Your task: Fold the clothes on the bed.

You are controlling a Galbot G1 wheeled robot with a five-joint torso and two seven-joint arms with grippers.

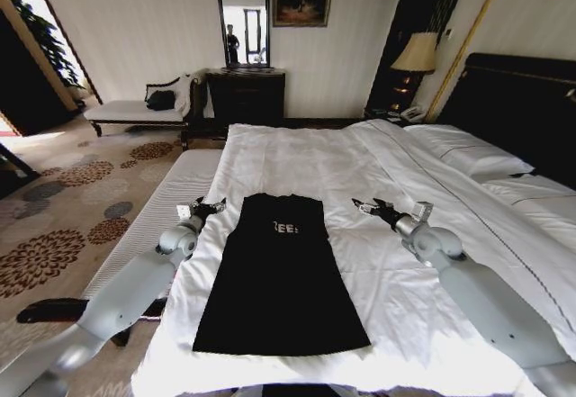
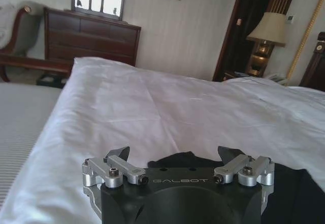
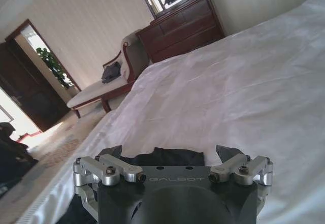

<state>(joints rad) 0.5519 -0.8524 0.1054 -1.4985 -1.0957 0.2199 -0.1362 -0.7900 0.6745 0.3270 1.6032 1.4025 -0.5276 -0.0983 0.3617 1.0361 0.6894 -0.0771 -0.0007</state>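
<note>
Black T-shirt (image 1: pixel 279 280), nearest the head camera, lies flat on the white duvet (image 1: pixel 360 172) at the foot edge of the bed (image 1: pixel 504 235); both sleeves are already turned in, so it forms a long narrow panel, hem towards the near side edge and collar towards the far side, with only part of the white chest lettering showing. Left claw (image 1: pixel 209 208) hovers just beside the shirt's collar end on the left-edge side of the bed, jaws apart and empty. Right claw (image 1: pixel 367 208) hovers beside the collar end on the opposite side, somewhat farther from the cloth, jaws likewise apart and empty. In the left wrist view the left claw (image 2: pixel 174 155) frames the rumpled collar edge (image 2: pixel 177 159).

Handling, as judged: the fabric is light, limp and non-fragile; it will sag and crease when lifted and may drag the duvet beneath. Suitable holds are the two collar-end corners, pinched together through both layers so the folded sleeves stay tucked.
</note>
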